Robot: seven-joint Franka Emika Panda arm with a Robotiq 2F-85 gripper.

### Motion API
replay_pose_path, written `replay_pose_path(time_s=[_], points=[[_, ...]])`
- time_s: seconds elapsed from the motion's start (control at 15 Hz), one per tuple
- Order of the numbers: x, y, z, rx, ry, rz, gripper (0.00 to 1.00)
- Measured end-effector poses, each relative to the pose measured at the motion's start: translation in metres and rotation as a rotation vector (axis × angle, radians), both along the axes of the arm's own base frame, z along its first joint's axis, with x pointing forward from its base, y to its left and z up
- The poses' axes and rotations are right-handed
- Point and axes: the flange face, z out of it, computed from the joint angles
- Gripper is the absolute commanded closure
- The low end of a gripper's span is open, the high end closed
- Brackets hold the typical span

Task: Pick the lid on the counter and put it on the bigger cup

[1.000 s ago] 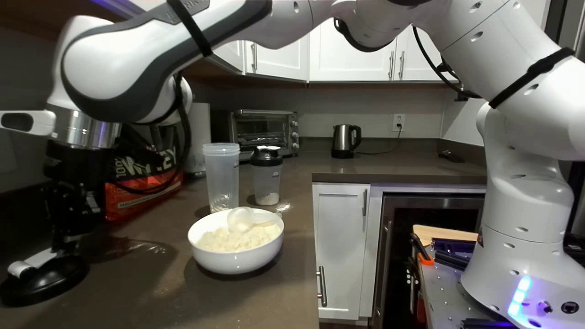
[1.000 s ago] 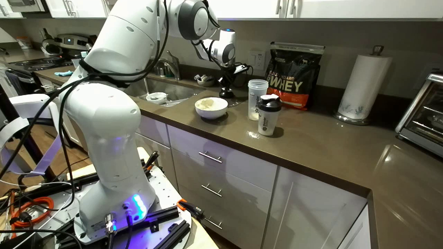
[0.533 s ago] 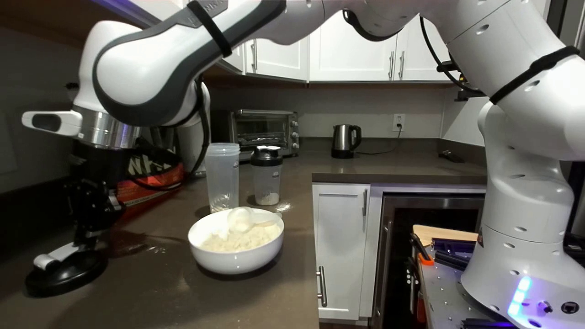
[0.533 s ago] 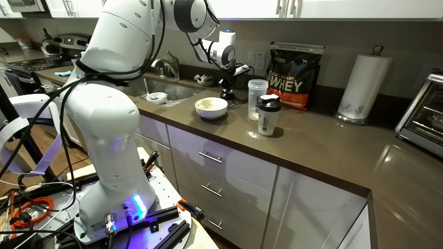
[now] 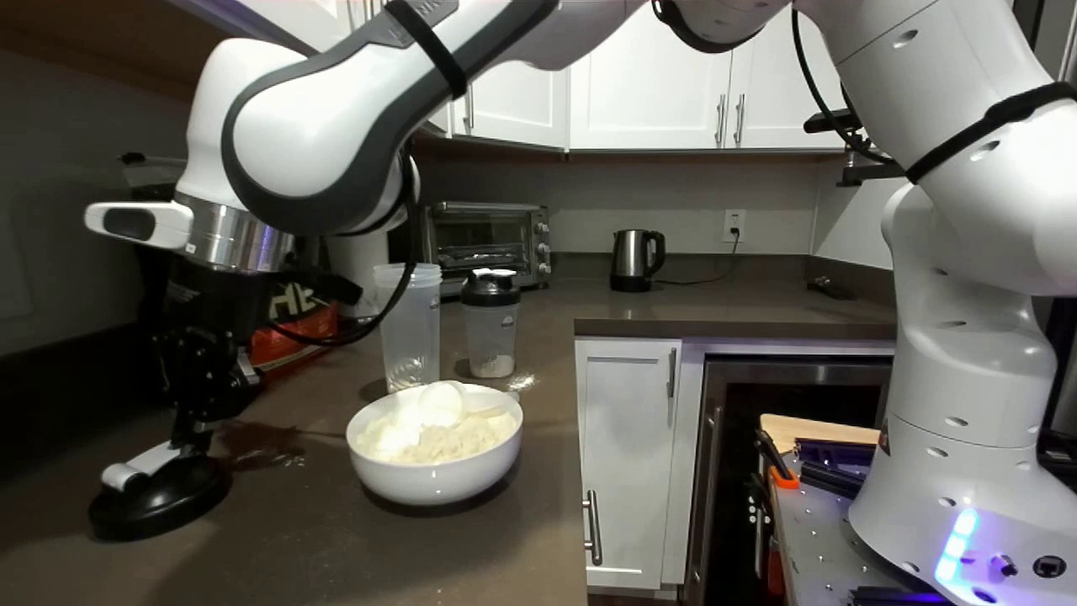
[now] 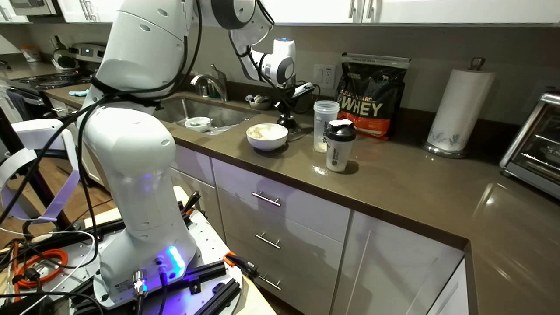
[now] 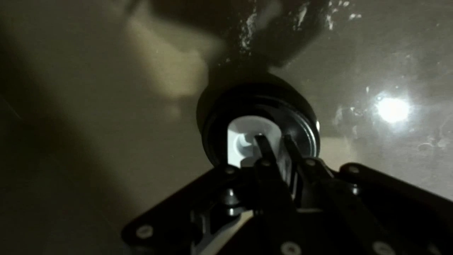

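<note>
The gripper pinches the black lid by its top, jaws closed on it; in both exterior views the lid is near the white bowl and apart from the upright, open-topped bigger cup, though whether it touches the counter is hard to tell

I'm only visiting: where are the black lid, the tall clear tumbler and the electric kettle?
Black lid [image 5: 161, 507]: in an exterior view, on its black outer surface.
Tall clear tumbler [image 5: 411, 332]: in an exterior view, on its translucent side wall.
Electric kettle [image 5: 629, 257]: in an exterior view, on its metal body.
</note>
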Motion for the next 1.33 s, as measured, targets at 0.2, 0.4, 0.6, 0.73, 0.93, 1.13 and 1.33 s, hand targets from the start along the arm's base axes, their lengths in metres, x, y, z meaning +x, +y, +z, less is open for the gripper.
replay_pose_path(time_s=[0.2, 0.4, 0.6, 0.73, 0.93, 1.13, 1.33], points=[[-0.008, -0.008, 0.008, -0.01, -0.003, -0.004, 0.95], [-0.014, -0.014, 0.019, -0.018, -0.011, -0.008, 0.95], [-0.02, -0.02, 0.03, -0.023, -0.022, -0.013, 0.8], [-0.024, -0.023, 0.036, -0.026, -0.027, -0.016, 0.57], [-0.027, -0.025, 0.038, -0.029, -0.026, -0.018, 0.39], [-0.028, -0.026, 0.037, -0.03, -0.024, -0.018, 0.2], [-0.028, -0.025, 0.035, -0.03, -0.021, -0.019, 0.02]])
